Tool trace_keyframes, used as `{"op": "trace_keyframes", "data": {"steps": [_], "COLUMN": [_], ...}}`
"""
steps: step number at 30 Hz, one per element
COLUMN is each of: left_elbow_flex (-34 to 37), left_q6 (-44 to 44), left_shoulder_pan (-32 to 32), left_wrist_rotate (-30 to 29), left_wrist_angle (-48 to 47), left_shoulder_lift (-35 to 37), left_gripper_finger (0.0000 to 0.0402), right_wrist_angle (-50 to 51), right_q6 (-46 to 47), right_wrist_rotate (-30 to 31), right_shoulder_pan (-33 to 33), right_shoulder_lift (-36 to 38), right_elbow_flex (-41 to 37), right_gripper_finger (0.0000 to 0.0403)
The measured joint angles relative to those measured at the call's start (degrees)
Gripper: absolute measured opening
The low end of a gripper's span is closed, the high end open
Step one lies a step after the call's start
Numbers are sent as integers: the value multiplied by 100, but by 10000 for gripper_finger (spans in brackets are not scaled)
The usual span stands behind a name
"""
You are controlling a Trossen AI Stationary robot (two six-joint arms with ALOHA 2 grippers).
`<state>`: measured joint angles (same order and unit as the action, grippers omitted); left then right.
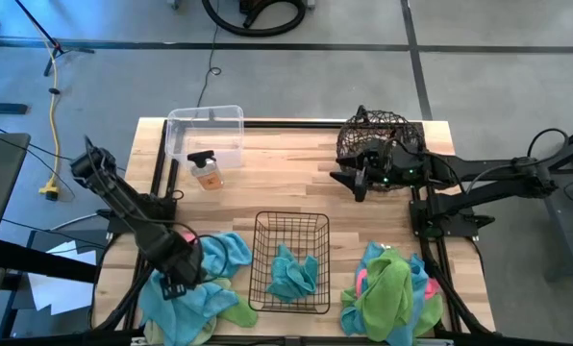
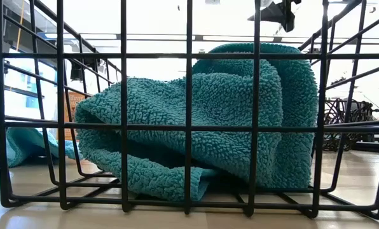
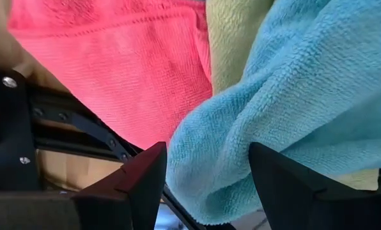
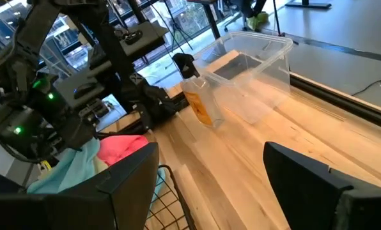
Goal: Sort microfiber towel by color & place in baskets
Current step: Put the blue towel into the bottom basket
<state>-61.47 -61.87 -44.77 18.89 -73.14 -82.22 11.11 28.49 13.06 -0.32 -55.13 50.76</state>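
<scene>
Microfiber towels lie in two heaps at the table's near edge. The left heap (image 1: 214, 279) shows blue and lime green; the left wrist view also shows a pink towel (image 3: 114, 64) in it. The right heap (image 1: 392, 293) is green, blue and pink. One blue towel (image 1: 293, 274) lies crumpled in the black wire-grid basket (image 1: 291, 223). My left gripper (image 1: 176, 286) points down into the left heap, open, with a blue towel's fold (image 3: 286, 96) between its fingers. My right gripper (image 1: 349, 181) hangs open above the table beside the round wire basket (image 1: 383, 135). My left gripper comes at the blue towel from above, its two open fingers (image 3: 146, 179) standing on either side of a rounded fold (image 3: 203, 172) of the towel. Whether the fingers touch the cloth, I cannot tell. The towel lies slack on the heap.
A clear plastic tub (image 1: 205, 135) stands at the far left with an amber spray bottle (image 1: 207, 173) just in front of it. Bare wood lies between the tub, the round basket and the black basket. Dark frame rails run along the table's sides.
</scene>
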Motion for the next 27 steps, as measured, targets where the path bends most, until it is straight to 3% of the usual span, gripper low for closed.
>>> {"op": "trace_keyframes", "data": {"steps": [11,14,19,27], "left_elbow_flex": [0,0,2,-347], "left_q6": [579,654,727,301], "left_shoulder_pan": [-2,-2,-2,-2], "left_wrist_rotate": [617,788,950,493], "left_wrist_angle": [142,138,108,87], "left_shoulder_lift": [-472,-472,-409,416], "left_gripper_finger": [197,149,18,2], "right_wrist_angle": [31,31,33,36], "right_q6": [-31,-35,-44,-44], "right_wrist_rotate": [-2,-1,-2,0], "right_shoulder_pan": [0,0,0,0], "right_shoulder_lift": [0,0,0,15], "right_elbow_flex": [-2,-4,-4,-4], "right_gripper_finger": [280,280,280,280]}}
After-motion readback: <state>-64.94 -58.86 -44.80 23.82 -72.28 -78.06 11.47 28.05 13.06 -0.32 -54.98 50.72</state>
